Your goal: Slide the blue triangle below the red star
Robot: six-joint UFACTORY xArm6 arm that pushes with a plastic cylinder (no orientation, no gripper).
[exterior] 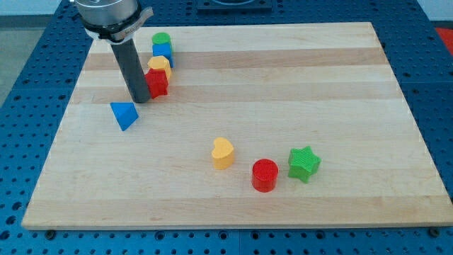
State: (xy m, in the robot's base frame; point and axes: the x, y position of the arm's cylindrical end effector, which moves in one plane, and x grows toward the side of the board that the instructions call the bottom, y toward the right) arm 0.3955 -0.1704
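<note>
The blue triangle (pixel 124 114) lies on the wooden board (pixel 283 78) at the view's left. The red star (pixel 157 82) sits just above and to the right of it, at the lower end of a tight column of blocks. My tip (pixel 141 100) rests on the board between them, right against the red star's left side and a short way above-right of the blue triangle.
Above the red star stand a yellow block (pixel 160 65), a blue block (pixel 163 52) and a green block (pixel 162 39). Lower in the middle are a yellow heart (pixel 222 153), a red cylinder (pixel 265 175) and a green star (pixel 304 163).
</note>
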